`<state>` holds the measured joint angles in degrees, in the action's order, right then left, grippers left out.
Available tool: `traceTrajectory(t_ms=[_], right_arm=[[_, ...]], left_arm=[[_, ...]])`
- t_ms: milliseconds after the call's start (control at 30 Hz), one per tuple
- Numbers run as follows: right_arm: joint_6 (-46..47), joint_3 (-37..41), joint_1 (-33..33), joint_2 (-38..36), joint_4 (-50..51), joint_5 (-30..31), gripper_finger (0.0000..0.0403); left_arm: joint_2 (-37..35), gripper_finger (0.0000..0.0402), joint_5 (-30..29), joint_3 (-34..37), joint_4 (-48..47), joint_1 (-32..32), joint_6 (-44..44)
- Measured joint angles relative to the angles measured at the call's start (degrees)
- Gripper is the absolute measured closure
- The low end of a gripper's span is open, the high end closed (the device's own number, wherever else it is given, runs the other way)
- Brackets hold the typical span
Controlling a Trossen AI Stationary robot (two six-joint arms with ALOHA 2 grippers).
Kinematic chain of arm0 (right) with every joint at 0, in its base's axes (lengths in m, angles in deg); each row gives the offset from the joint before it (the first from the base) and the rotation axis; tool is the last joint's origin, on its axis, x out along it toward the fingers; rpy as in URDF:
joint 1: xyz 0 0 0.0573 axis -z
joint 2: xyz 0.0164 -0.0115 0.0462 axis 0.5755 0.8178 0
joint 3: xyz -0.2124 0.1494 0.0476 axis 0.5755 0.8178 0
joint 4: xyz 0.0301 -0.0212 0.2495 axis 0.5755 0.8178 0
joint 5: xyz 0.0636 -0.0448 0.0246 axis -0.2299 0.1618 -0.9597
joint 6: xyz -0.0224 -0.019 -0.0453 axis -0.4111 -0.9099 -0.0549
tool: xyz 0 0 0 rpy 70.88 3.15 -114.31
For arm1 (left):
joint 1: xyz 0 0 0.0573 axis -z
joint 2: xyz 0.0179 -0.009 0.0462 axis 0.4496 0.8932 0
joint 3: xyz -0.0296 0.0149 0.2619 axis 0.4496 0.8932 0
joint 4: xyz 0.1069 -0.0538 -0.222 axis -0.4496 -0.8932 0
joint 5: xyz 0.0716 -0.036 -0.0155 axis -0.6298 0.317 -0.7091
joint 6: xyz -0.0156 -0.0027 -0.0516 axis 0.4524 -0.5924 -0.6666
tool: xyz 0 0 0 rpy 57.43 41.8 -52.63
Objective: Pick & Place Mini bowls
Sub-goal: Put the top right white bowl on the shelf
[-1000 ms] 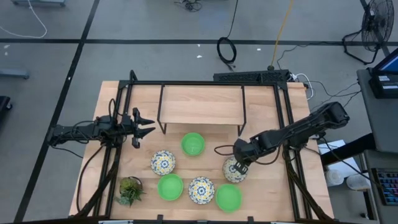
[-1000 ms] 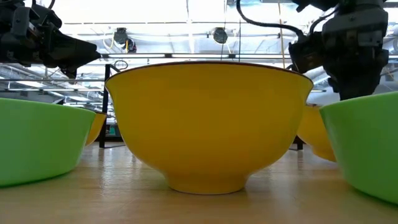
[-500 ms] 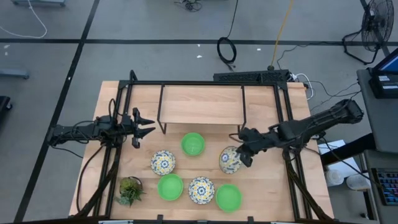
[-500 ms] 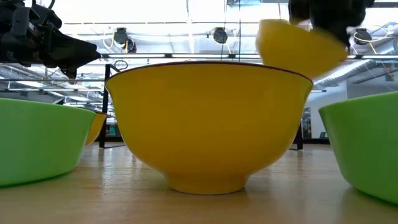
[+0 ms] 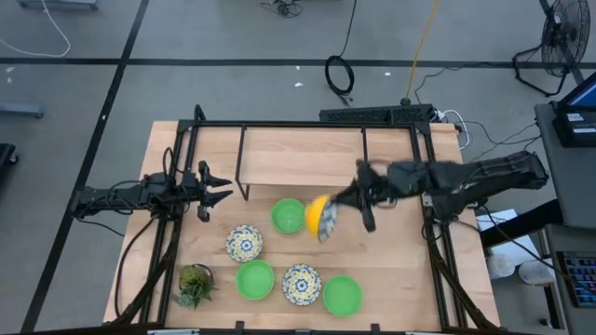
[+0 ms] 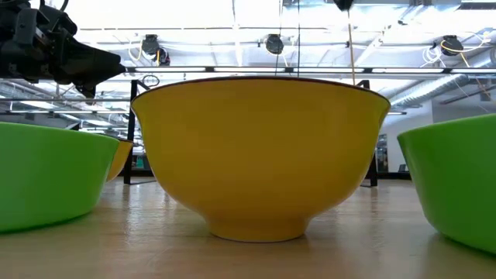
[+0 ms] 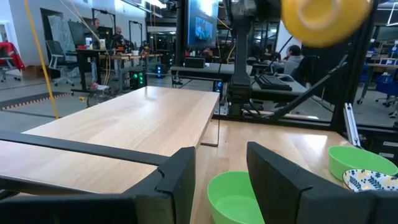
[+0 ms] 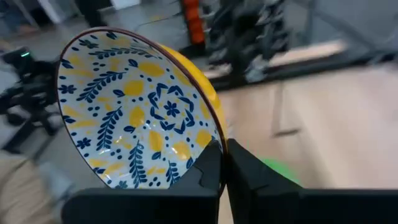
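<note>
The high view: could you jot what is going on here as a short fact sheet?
Carried item: small round floral bowl with yellow outside, tipped on edge, clamped at its rim by the right tool
Position: in the air beside the plain green bowl
Left tool: open, waiting at the table's left side
On the wooden table: three green bowls, two floral bowls, spiky potted plant

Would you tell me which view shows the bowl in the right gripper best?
The right wrist view: the floral bowl fills it, rim pinched by the right gripper. The high view shows it small and tilted; the left wrist view shows its yellow underside; the low view misses it.
</note>
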<state>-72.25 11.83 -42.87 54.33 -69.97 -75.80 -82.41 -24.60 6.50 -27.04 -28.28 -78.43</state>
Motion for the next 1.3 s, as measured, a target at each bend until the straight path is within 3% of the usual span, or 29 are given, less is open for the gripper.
traceTrajectory(t_ms=[200,433,633,867,1000,1300], right_arm=[[-4.3,-22.0,10.3,7.5,18.4,0.0,0.0403],[-4.4,-47.3,23.7,21.1,39.1,-0.5,0.0403],[-2.5,-61.3,33.7,31.9,50.2,-8.3,0.0403],[-2.1,-63.5,42.4,39.1,67.1,-22.7,0.0403],[-5.2,-62.8,44.8,40.9,76.6,-22.4,0.0403],[-5.7,-58.7,45.6,40.3,75.6,-24.0,0.0403]], left_arm=[[0.0,0.0254,0.0,0.0,0.0,0.0,0.0],[0.0,0.0254,0.0,0.0,0.0,0.0,0.0],[0.0,0.0254,0.0,0.0,0.0,0.0,0.0],[0.0,0.0254,0.0,0.0,0.0,0.0,0.0],[0.0,0.0254,0.0,0.0,0.0,0.0,0.0],[0.0,0.0254,0.0,0.0,0.0,0.0,0.0]])
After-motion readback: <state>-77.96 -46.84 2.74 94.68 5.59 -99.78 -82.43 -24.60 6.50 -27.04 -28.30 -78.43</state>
